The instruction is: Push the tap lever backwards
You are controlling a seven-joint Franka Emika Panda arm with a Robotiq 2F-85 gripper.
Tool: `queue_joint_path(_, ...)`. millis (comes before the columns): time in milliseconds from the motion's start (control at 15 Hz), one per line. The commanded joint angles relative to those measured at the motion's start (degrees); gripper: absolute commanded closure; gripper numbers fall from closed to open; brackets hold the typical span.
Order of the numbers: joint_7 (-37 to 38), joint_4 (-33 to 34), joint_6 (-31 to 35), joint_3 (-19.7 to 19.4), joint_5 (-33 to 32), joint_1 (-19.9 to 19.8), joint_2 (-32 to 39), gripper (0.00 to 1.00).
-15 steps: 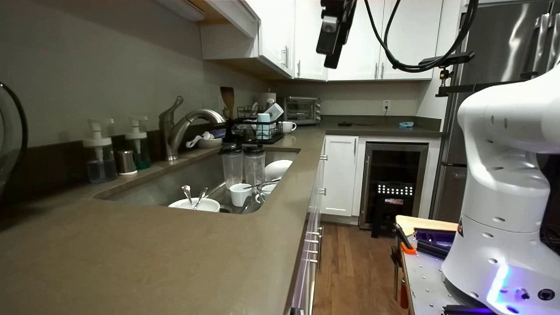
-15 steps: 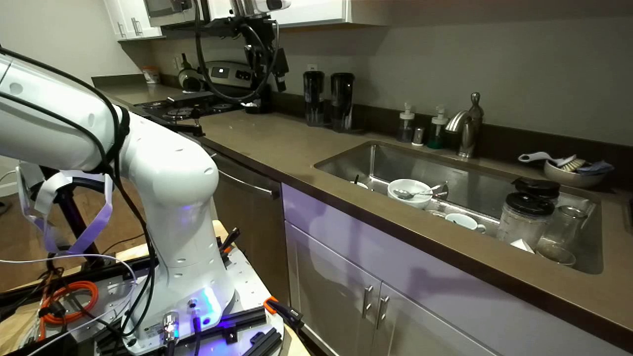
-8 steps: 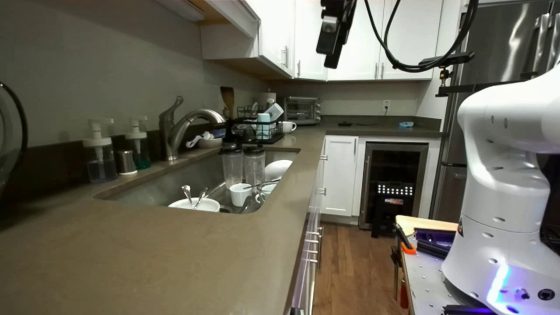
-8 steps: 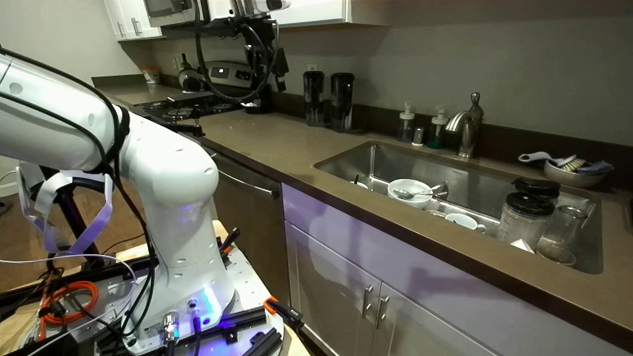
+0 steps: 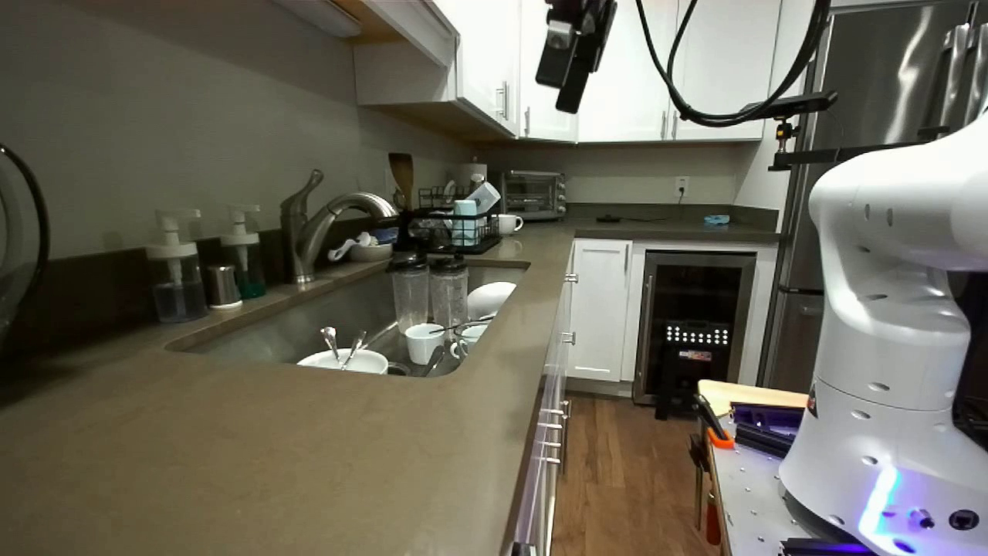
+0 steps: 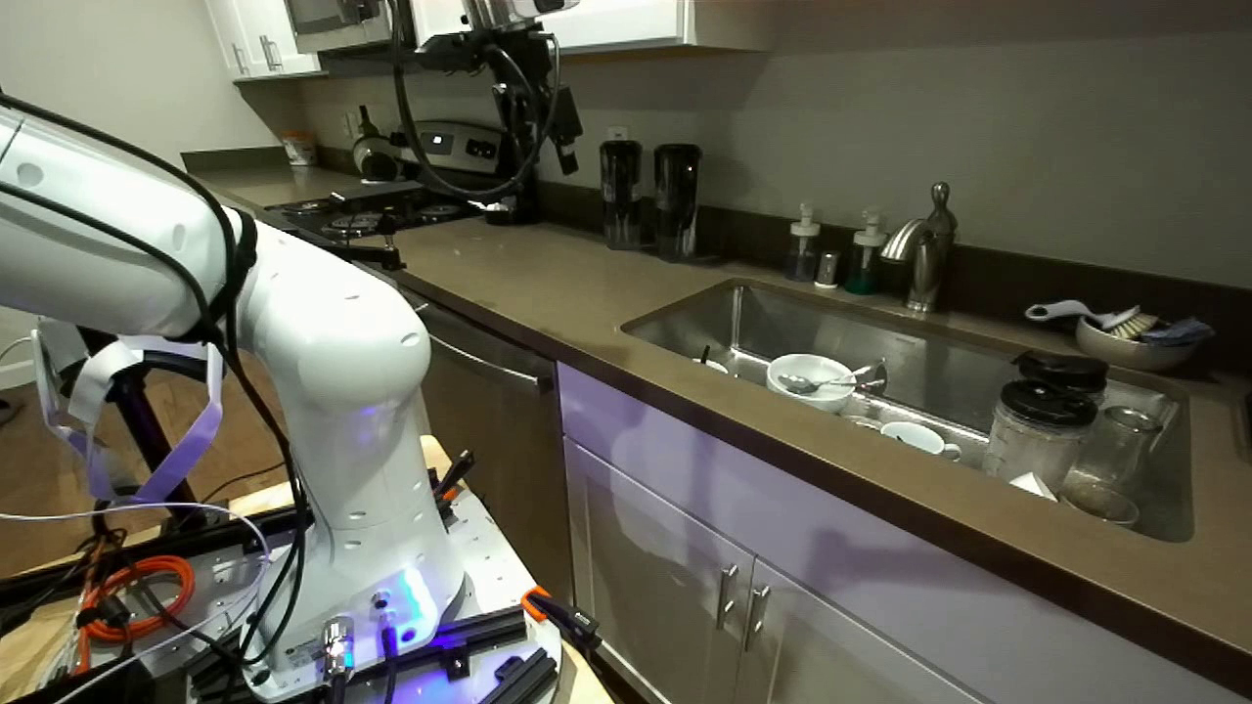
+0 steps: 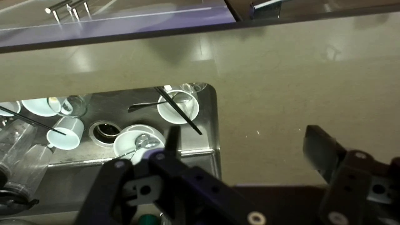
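Observation:
The tap lever (image 5: 307,188) is a slim silver-grey handle on top of the faucet base, rising at a tilt beside the thick curved spout (image 5: 356,203). It also shows in an exterior view (image 6: 941,203), standing upright. My gripper (image 5: 564,91) hangs high above the counter, well apart from the lever. It also shows in an exterior view (image 6: 567,147), left of and above the faucet. In the wrist view the gripper (image 7: 243,134) is open, its fingers wide apart with nothing between them. The lever does not show in the wrist view.
The sink (image 6: 782,313) holds white bowls, mugs, spoons and clear lidded jars (image 6: 1042,430). Soap dispensers (image 6: 804,244) stand beside the faucet. Two dark bottles (image 6: 675,200) stand by the wall. A bowl with brushes (image 6: 1135,342) is past the faucet. Upper cabinets (image 5: 486,69) overhang the counter.
My gripper has moved slightly left and up in an exterior view, and slightly right, toward the faucet side, in an exterior view. The lever has not moved.

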Motion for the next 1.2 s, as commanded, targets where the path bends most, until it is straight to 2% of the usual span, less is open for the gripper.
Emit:
queue_joint_path(0,-0.9,1.5,5.3,-1.0,-1.7,-2.6,2.3,0.0)
queue_joint_path(467,-0.8,-0.9,16.7,-2.1,-3.8,-4.9,3.5,0.0)
queue_joint_path(733,0.0,-2.2,25.4,-2.2,-4.1,-6.1,5.4,0.0)
queue_joint_path(1133,0.1,-1.8,23.4,-3.0,-3.4,-5.3,5.3,0.0)
